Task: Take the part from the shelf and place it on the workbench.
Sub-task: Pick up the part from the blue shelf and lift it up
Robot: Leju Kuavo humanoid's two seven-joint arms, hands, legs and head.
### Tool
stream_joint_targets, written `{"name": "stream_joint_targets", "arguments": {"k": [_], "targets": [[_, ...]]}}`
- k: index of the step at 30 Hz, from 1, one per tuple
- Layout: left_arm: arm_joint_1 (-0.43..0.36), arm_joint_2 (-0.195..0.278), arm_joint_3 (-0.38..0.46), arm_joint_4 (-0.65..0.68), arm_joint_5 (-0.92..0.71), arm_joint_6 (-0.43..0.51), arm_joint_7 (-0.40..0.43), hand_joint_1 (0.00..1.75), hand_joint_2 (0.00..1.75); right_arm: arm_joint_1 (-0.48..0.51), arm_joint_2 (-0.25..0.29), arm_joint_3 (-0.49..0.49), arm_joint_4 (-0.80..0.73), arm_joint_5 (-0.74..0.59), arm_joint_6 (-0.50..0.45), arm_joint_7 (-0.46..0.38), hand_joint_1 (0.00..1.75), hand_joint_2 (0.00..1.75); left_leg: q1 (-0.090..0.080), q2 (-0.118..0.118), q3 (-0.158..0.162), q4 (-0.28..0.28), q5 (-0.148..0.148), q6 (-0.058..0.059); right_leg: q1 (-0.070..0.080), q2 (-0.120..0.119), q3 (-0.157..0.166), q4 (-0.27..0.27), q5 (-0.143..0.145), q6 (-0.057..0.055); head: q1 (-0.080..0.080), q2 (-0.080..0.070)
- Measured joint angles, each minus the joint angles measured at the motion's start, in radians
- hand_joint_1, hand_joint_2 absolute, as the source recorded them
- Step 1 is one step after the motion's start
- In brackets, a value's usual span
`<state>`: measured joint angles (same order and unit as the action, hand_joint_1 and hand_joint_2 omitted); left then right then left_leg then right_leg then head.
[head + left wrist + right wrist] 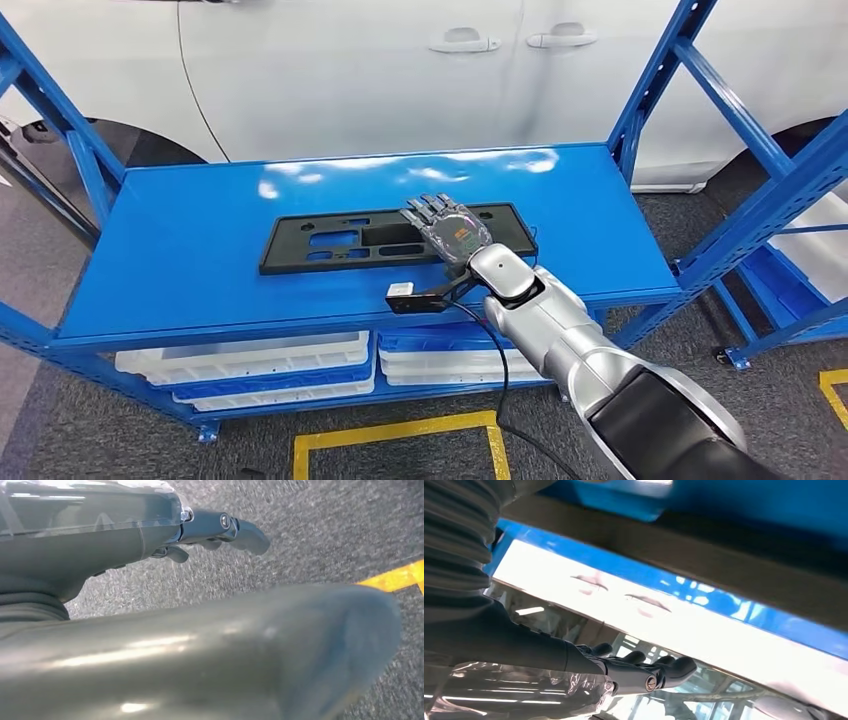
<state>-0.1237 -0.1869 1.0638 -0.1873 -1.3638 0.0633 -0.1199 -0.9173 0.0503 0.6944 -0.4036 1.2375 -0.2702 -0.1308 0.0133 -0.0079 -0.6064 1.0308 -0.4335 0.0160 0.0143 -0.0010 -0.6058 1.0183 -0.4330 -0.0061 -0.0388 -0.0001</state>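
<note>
A long, flat black plastic part [395, 238] with several rectangular cut-outs lies across the middle of the frame on the glossy blue top of a shelf [190, 250], its length running left to right. The robot's right hand [447, 226], reaching in from the lower right on a silver arm [560, 325], sits over the right portion of the part with its fingers [428, 208] stretched flat and slightly apart, gripping nothing; whether they touch the plastic cannot be told. Below the top, at the lower centre of the frame, white trays [245, 360] are stacked with blue ones on the lower level; their contents cannot be made out. A white car [400, 70] fills the background across the top. In the left wrist view the left hand [210, 530] hangs above grey floor [310, 530] with a strip of yellow tape [395, 575] at the right edge, its fingers loosely apart and holding nothing.
</note>
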Motion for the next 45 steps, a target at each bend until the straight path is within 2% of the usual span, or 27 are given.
{"name": "stream_joint_targets", "arguments": {"k": [2, 4, 7, 8, 9, 10, 13, 14, 17, 19, 20, 22, 23, 24, 25, 26, 27, 29, 31, 34, 36, 38, 39, 40, 41, 43, 45], "targets": [[0.0, -0.001, 0.0, 0.0, 0.0, -0.001, 0.0, 0.0, 0.0, -0.003, 0.0, 0.0, 0.005, 0.003, 0.002, 0.004, 0.0, 1.75, 0.001, 0.001, 0.0, -0.004, 0.001, -0.011, -0.001, -0.001, 0.003, -0.01, 0.005, -0.005, 0.0, 0.0], [0.0, -0.002, 0.0, 0.0, 0.001, 0.0, 0.0, 0.0, 0.0, -0.008, 0.001, 0.0, 0.009, 0.012, 0.011, 0.011, 0.0, 1.75, -0.001, 0.002, -0.008, 0.019, -0.019, -0.019, -0.01, -0.003, 0.013, -0.03, 0.014, -0.011, 0.0, 0.0], [-0.001, -0.001, 0.0, 0.0, 0.002, 0.002, -0.001, 0.0, 0.0, -0.018, 0.004, 0.0, 0.019, 0.032, 0.037, 0.017, 0.0, 1.75, 0.001, 0.002, -0.082, 0.186, -0.104, -0.03, -0.015, -0.005, 0.019, -0.04, 0.019, -0.016, 0.0, 0.0], [-0.001, -0.001, 0.0, 0.0, 0.003, 0.002, -0.002, 0.0, 0.0, -0.018, 0.005, 0.001, 0.023, 0.039, 0.047, 0.017, 0.0, 1.75, 0.002, 0.002, -0.107, 0.238, -0.12, -0.034, -0.014, -0.005, 0.019, -0.038, 0.018, -0.015, 0.0, 0.0], [0.0, 0.0, 0.0, 0.0, 0.003, 0.002, -0.003, 0.0, 0.0, -0.019, 0.005, 0.001, 0.027, 0.045, 0.055, 0.017, 0.03, 1.75, 0.002, 0.003, -0.119, 0.259, -0.118, -0.036, -0.015, -0.005, 0.019, -0.036, 0.016, -0.015, 0.0, 0.0], [0.0, 0.0, 0.0, 0.0, 0.003, 0.002, -0.003, 0.0, 0.0, -0.019, 0.005, 0.002, 0.03, 0.049, 0.063, 0.017, 0.36, 1.75, 0.003, 0.003, -0.112, 0.241, -0.097, -0.038, -0.015, -0.004, 0.019, -0.033, 0.014, -0.013, 0.0, 0.0], [-0.002, 0.003, 0.0, 0.0, 0.003, 0.002, -0.006, 0.0, 0.0, -0.027, 0.004, 0.004, 0.038, 0.057, 0.08, 0.015, 1.63, 1.75, 0.005, 0.005, -0.026, 0.06, -0.01, -0.034, -0.015, -0.002, 0.015, -0.012, 0.001, -0.002, 0.0, 0.0], [-0.003, 0.003, 0.0, 0.0, 0.004, 0.001, -0.007, 0.0, 0.0, -0.032, 0.004, 0.004, 0.041, 0.06, 0.085, 0.013, 1.74, 1.75, 0.004, 0.006, -0.008, 0.021, 0.0, -0.029, -0.013, -0.002, 0.011, -0.006, -0.002, 0.003, 0.0, 0.0], [-0.003, 0.004, 0.0, 0.0, 0.005, -0.001, -0.01, 0.0, 0.0, -0.041, 0.002, 0.005, 0.046, 0.067, 0.103, 0.003, 1.75, 1.75, 0.001, 0.003, -0.003, 0.003, 0.001, -0.01, -0.01, -0.001, 0.004, -0.001, -0.003, 0.017, 0.0, 0.0], [-0.004, 0.005, 0.0, 0.0, 0.006, -0.001, -0.01, 0.0, 0.0, -0.047, 0.0, 0.006, 0.049, 0.069, 0.111, -0.003, 1.75, 1.75, 0.003, 0.002, -0.003, -0.002, 0.005, 0.0, -0.012, -0.001, -0.007, 0.024, -0.023, 0.026, 0.0, 0.0], [-0.005, 0.005, 0.0, 0.0, 0.007, -0.001, -0.011, 0.0, 0.0, -0.051, 0.0, 0.007, 0.05, 0.07, 0.114, -0.005, 1.75, 1.75, 0.005, 0.002, -0.003, -0.003, 0.007, 0.005, -0.014, -0.001, -0.025, 0.063, -0.047, 0.031, 0.0, 0.0], [-0.006, 0.005, 0.0, 0.0, 0.01, -0.001, -0.012, 0.0, 0.0, -0.056, -0.001, 0.008, 0.053, 0.071, 0.118, -0.007, 1.75, 1.75, 0.005, 0.003, -0.003, -0.004, 0.007, 0.009, -0.017, 0.0, -0.087, 0.196, -0.111, 0.04, 0.0, 0.0], [-0.006, 0.005, 0.0, 0.0, 0.01, 0.0, -0.012, 0.0, 0.0, -0.057, -0.001, 0.008, 0.054, 0.071, 0.121, -0.007, 1.75, 1.75, 0.005, 0.003, -0.003, -0.004, 0.007, 0.009, -0.019, -0.001, -0.117, 0.257, -0.131, 0.042, 0.0, 0.0], [-0.006, 0.005, 0.001, 0.0, 0.011, 0.0, -0.012, 0.0, 0.0, -0.058, -0.001, 0.008, 0.055, 0.072, 0.123, -0.007, 1.75, 1.75, 0.005, 0.002, -0.003, -0.004, 0.006, 0.009, -0.019, -0.001, -0.135, 0.291, -0.135, 0.043, 0.0, 0.0], [-0.006, 0.005, 0.001, 0.0, 0.011, 0.001, -0.012, 0.0, 0.0, -0.06, -0.001, 0.008, 0.056, 0.072, 0.124, -0.008, 1.75, 1.75, 0.005, 0.001, -0.002, -0.004, 0.006, 0.009, -0.02, 0.0, -0.133, 0.285, -0.119, 0.041, 0.0, 0.0], [-0.006, 0.005, 0.001, 0.0, 0.012, 0.002, -0.012, 0.0, 0.0, -0.064, -0.001, 0.008, 0.056, 0.072, 0.125, -0.009, 1.75, 1.75, 0.005, 0.0, 0.0, -0.004, 0.006, 0.009, -0.019, 0.0, -0.112, 0.238, -0.087, 0.037, 0.0, 0.0], [-0.006, 0.005, 0.001, 0.0, 0.012, 0.002, -0.012, 0.0, 0.0, -0.07, -0.001, 0.008, 0.056, 0.072, 0.125, -0.009, 1.75, 1.75, 0.004, -0.001, 0.001, -0.004, 0.005, 0.008, -0.018, 0.0, -0.077, 0.164, -0.047, 0.03, 0.0, 0.0], [-0.007, 0.003, 0.001, 0.0, 0.012, 0.002, -0.013, 0.0, 0.0, -0.085, -0.001, 0.008, 0.056, 0.073, 0.124, -0.013, 1.75, 1.75, 0.002, -0.001, 0.001, -0.004, 0.004, 0.003, -0.011, 0.0, -0.019, 0.035, 0.001, 0.017, 0.0, 0.0], [-0.009, 0.001, 0.001, 0.0, 0.013, 0.003, -0.015, 0.0, 0.0, -0.093, -0.001, 0.009, 0.056, 0.073, 0.124, -0.018, 1.75, 1.75, 0.001, 0.0, -0.002, -0.005, 0.005, -0.006, -0.004, 0.001, -0.004, -0.004, 0.006, 0.01, 0.0, 0.0], [-0.01, 0.001, 0.001, 0.0, 0.015, 0.004, -0.016, 0.0, 0.0, -0.098, 0.0, 0.009, 0.055, 0.074, 0.123, -0.019, 1.75, 1.75, 0.003, 0.0, -0.006, 0.005, -0.005, -0.02, -0.009, -0.002, 0.001, -0.019, 0.014, -0.002, 0.0, 0.0], [-0.01, 0.001, 0.001, 0.0, 0.015, 0.006, -0.017, 0.0, 0.0, -0.101, -0.001, 0.009, 0.054, 0.075, 0.122, -0.02, 1.75, 1.75, 0.003, 0.002, -0.04, 0.083, -0.053, -0.027, -0.015, -0.006, 0.008, -0.029, 0.019, -0.009, 0.0, 0.0], [-0.01, 0.002, 0.001, 0.0, 0.015, 0.006, -0.018, 0.0, 0.0, -0.101, -0.002, 0.01, 0.055, 0.074, 0.121, -0.022, 1.75, 1.75, 0.004, 0.002, -0.101, 0.216, -0.112, -0.033, -0.015, -0.005, 0.008, -0.029, 0.018, -0.013, 0.0, 0.0], [-0.009, 0.002, 0.002, 0.0, 0.015, 0.006, -0.018, 0.0, 0.0, -0.1, -0.002, 0.009, 0.056, 0.069, 0.119, -0.025, 1.75, 1.75, 0.005, 0.002, -0.122, 0.26, -0.123, -0.036, -0.015, -0.005, 0.007, -0.027, 0.017, -0.013, 0.0, 0.0], [-0.009, 0.002, 0.002, 0.0, 0.015, 0.006, -0.019, 0.0, 0.0, -0.099, -0.002, 0.008, 0.056, 0.061, 0.116, -0.03, 1.75, 1.75, 0.006, 0.002, -0.128, 0.27, -0.115, -0.038, -0.015, -0.003, 0.007, -0.025, 0.016, -0.013, 0.0, 0.0], [-0.01, 0.002, 0.002, 0.0, 0.015, 0.006, -0.019, 0.0, 0.0, -0.1, -0.003, 0.006, 0.056, 0.05, 0.112, -0.036, 1.75, 1.75, 0.006, 0.003, -0.115, 0.24, -0.088, -0.038, -0.016, -0.002, 0.008, -0.021, 0.013, -0.011, 0.0, 0.0], [-0.01, 0.003, 0.002, 0.0, 0.015, 0.006, -0.02, 0.0, 0.0, -0.106, -0.004, 0.0, 0.055, 0.032, 0.105, -0.052, 1.75, 1.75, 0.007, 0.005, -0.056, 0.114, -0.023, -0.037, -0.016, 0.0, 0.007, -0.011, 0.005, -0.004, 0.0, 0.0], [-0.011, 0.004, 0.002, 0.0, 0.014, 0.006, -0.021, 0.0, 0.0, -0.118, -0.006, -0.009, 0.05, 0.019, 0.1, -0.069, 1.75, 1.75, 0.006, 0.005, -0.017, 0.027, 0.003, -0.029, -0.013, 0.002, 0.0, 0.003, -0.002, 0.007, 0.0, 0.0]]}}
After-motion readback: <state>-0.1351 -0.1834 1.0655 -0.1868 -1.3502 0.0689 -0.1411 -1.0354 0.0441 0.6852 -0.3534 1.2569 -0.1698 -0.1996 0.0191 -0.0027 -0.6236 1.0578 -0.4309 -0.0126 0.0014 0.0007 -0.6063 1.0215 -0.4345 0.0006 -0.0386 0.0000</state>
